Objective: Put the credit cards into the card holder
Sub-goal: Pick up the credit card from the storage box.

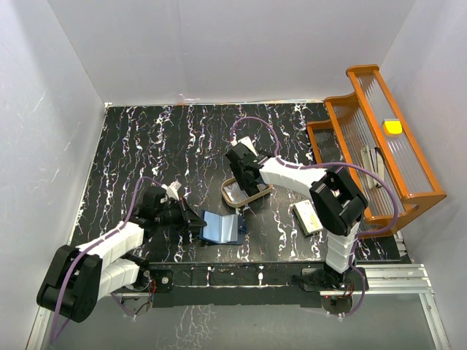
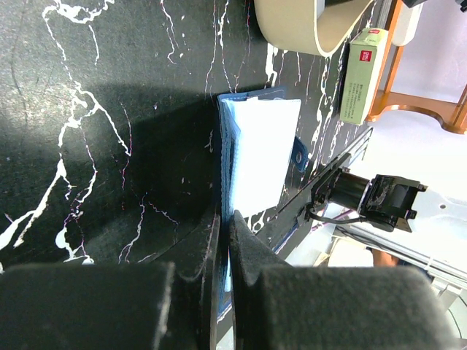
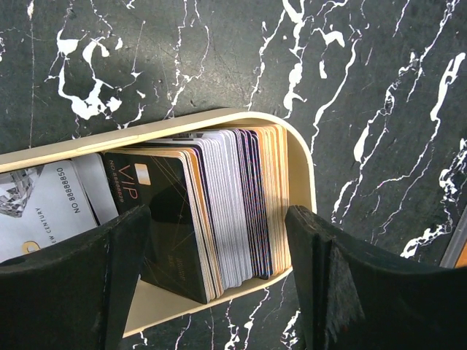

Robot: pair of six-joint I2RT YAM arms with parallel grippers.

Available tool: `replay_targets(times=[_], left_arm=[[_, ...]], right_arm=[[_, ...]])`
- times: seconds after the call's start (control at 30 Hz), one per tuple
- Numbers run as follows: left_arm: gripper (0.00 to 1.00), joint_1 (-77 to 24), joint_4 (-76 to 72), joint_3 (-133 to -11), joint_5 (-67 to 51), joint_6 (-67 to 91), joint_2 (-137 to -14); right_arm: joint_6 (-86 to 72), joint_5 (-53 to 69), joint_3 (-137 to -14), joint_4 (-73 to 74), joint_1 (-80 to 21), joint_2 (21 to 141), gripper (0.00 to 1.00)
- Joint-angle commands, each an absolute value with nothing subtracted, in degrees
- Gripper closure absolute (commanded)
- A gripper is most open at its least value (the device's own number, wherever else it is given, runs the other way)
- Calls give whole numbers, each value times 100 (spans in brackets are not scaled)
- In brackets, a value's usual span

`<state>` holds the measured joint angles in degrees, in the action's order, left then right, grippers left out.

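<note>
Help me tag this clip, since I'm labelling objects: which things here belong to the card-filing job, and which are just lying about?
In the job: credit cards stacked in the tan tray; card holder, open, pinched by the left gripper; right gripper open astride the stack.
Lying about: cream-yellow box; orange rack with a yellow object.

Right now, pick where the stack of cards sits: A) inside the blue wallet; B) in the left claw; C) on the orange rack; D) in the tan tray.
D: the cards stand on edge inside the tan tray, with the open right claw straddling them.
</note>
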<state>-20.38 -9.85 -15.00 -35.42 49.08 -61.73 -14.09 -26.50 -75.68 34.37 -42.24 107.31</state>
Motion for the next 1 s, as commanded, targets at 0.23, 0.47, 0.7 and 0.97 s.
replay_targets(times=[0.23,0.47,0.7,0.97], left_arm=[[100,-2049,-826,-1606,-3624,4750,-6102],[100,-2048,-849,-1578,-3622,4726,-6127],[100,-2049,-845,-1587,-3619,4740,-6272],[100,-2048,-1068,-1523,-3657,4919,-6293]], right_arm=[[-1358,-2885,-7718,3281,-4158,10696,26],[-1470,-2999,-7507,3246,-4158,10758,25],[-1494,-3390,-7542,3362,-4164,10604,38],[-1510,-3403,-7501,3379,-4163,10507,54]])
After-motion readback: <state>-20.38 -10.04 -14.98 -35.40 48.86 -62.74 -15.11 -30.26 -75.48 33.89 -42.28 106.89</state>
